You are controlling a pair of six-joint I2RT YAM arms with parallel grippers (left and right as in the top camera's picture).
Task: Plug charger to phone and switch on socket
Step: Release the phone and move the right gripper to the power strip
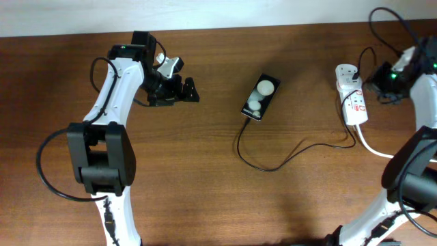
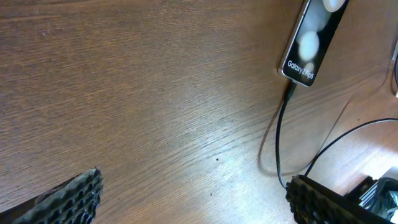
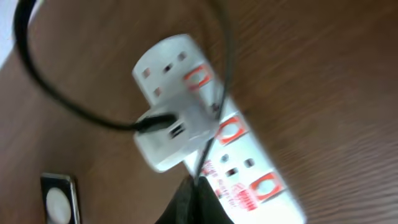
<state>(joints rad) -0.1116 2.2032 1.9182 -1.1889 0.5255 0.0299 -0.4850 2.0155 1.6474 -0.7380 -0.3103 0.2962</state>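
Overhead: the phone (image 1: 261, 96) lay mid-tabletop (image 1: 205, 178), tilted. The charger cable (image 1: 273, 168) ran from its lower end in a loose loop across to the socket (image 1: 351, 96) at the right side. The left fingers (image 1: 188, 89) sat well apart from the phone, toward the far edge. The right fingers (image 1: 382, 79) were just beside the socket; we could not tell from here whether they were apart or together.

Left wrist: the left fingers (image 2: 68, 199) were spread wide, nothing between them, over bare tabletop (image 2: 137, 93). The phone (image 2: 311, 37) was at top right, and the cable's plug tip (image 2: 290, 93) looked seated in its bottom edge, so we judged the plugging done.

Right wrist: the white adapter (image 3: 171, 137) sat in the socket (image 3: 249, 168), with the cable (image 3: 68, 102) curling off it. Both dark fingers (image 3: 189, 202) showed at the bottom, closed together. The step in hand was likely the switch. We would press the red switch (image 3: 229, 129) beside the adapter straight down with one fingertip, lightly, so the strip doesn't skate.

Room: the strip's outer side was tight by the right arm, with the thick white cord (image 1: 372, 147) trailing toward us. There was open tabletop between the phone and the socket, though cable slack crossed it nearer us.
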